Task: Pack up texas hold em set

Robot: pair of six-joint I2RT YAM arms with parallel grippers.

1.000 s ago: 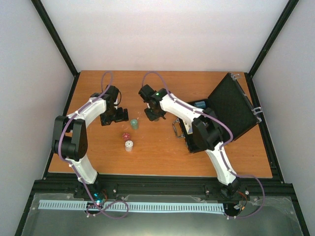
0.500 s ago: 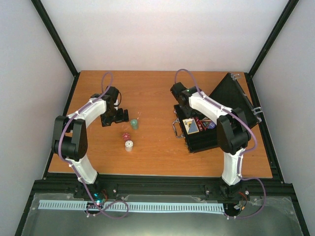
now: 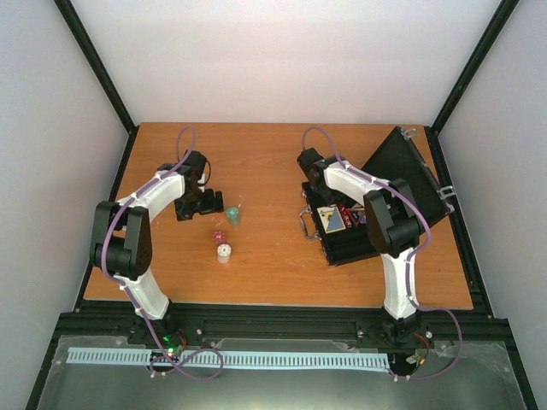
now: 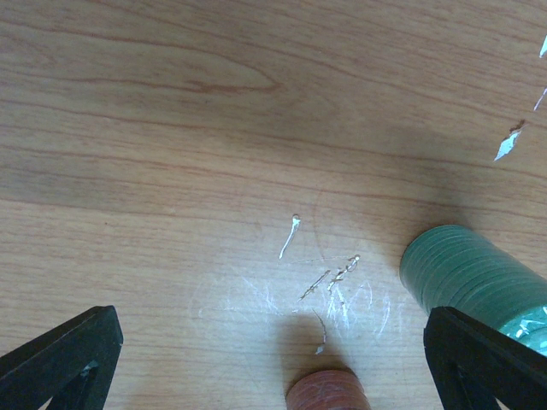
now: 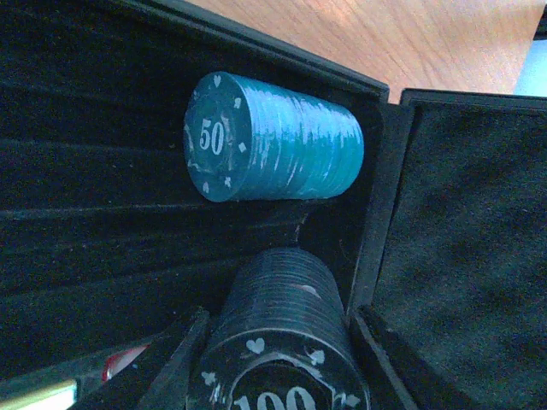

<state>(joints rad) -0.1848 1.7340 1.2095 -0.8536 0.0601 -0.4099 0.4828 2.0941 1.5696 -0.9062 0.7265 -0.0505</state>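
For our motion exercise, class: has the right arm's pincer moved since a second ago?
Yes. In the top view the right pincer, gripping a black chip stack, has gone rightward from beside the green chip stack to over the open briefcase.

Bare worktop (image 4: 171, 128) lies ahead of the left hand (image 4: 273, 359); a green chip stack (image 4: 466, 273) crowds one finger (image 4: 487, 363). In the case (image 5: 85, 239), a blue stack (image 5: 273, 137) and side wall (image 5: 376, 213) hem the right hand (image 5: 278, 367) and its black stack (image 5: 278, 316).

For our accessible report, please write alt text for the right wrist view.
The right claw holds a black chip stack marked 100 over the open black case. A blue stack marked 50 lies on its side in a groove beyond it.
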